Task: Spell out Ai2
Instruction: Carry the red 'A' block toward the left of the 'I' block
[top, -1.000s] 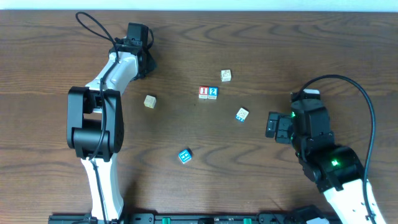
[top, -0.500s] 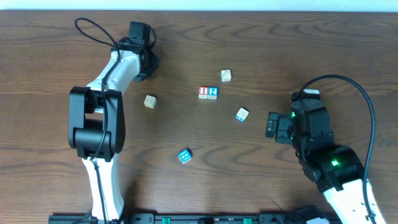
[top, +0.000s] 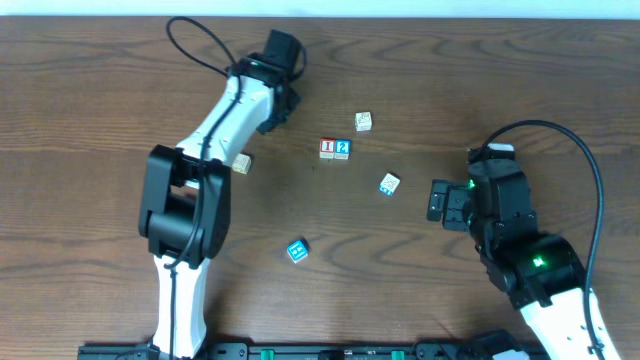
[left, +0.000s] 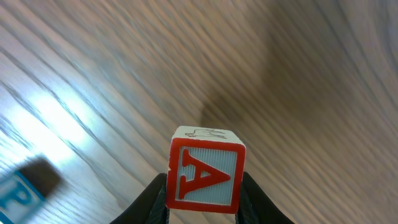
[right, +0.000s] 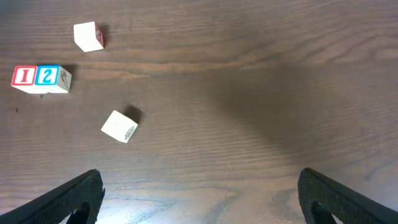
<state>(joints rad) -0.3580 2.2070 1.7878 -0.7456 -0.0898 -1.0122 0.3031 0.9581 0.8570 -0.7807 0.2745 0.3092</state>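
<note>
A block (left: 205, 177), clamped between left fingers (left: 147, 202)

Bright overhead glare, motion-blurred left-wrist woodgrain.

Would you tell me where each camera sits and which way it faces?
Overhead: above the table, facing down; left arm and right arm show.
Left wrist: on the left arm, facing down; left fingers hold the A block.
Right wrist: on the right arm, facing down; right fingers open.
Shared: overhead and right wrist show the I block and 2 block.
</note>
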